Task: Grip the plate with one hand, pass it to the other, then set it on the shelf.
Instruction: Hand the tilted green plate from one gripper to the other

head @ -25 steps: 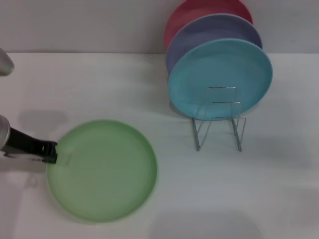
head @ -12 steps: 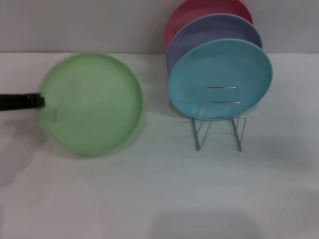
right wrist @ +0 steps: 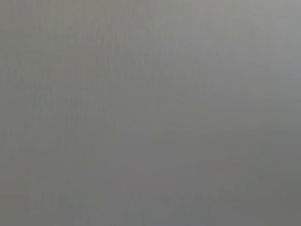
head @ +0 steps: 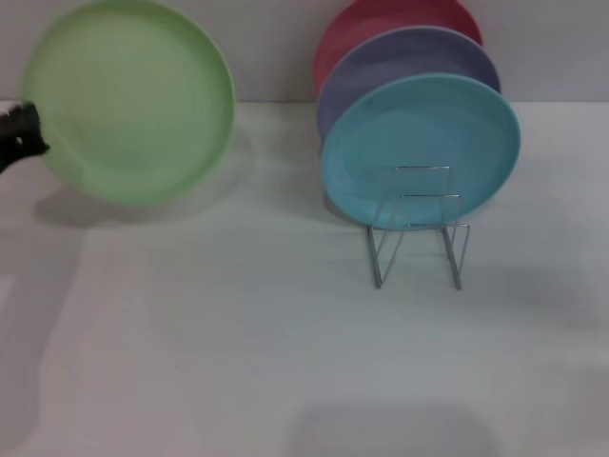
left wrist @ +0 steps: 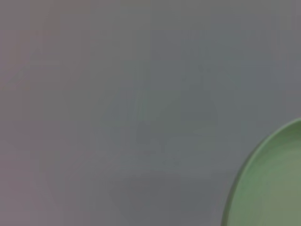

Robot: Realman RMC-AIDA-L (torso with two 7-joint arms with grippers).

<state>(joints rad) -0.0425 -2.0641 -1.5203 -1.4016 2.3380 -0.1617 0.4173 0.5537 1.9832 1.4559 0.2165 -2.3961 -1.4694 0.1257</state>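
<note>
Aloft now: green plate (head: 128, 100) held clear of the table, face turned toward the head camera, at far left of the scene and partly against the grey back wall. Its shadow falls on the white table (head: 285, 362) just beneath and slightly to the right.

Left gripper (head: 21, 138) clamped on the plate's left rim; only its black tip shows at the left edge of the head view, the arm out of sight. Left wrist view catches one curved slice of the same plate (left wrist: 270, 186) against plain grey, with no fingers visible.

Right gripper not seen in any view. Right wrist view shows flat grey only.

Well apart to the right stands the wire rack (head: 419, 228), thin silver loops upright on the table. Three plates sit in it on edge, one behind another: turquoise plate (head: 419, 143) nearest, lavender plate (head: 409, 62) behind it, pink plate (head: 381, 24) at the rear, mostly hidden, only its upper arc showing. Front of the rack beyond the turquoise plate shows bare wire loops. Cannot tell exactly which slot each plate sits in, since their lower edges are hidden by the plate in front.

Green plate does not touch rack or stacked plates; open table lies between them.
</note>
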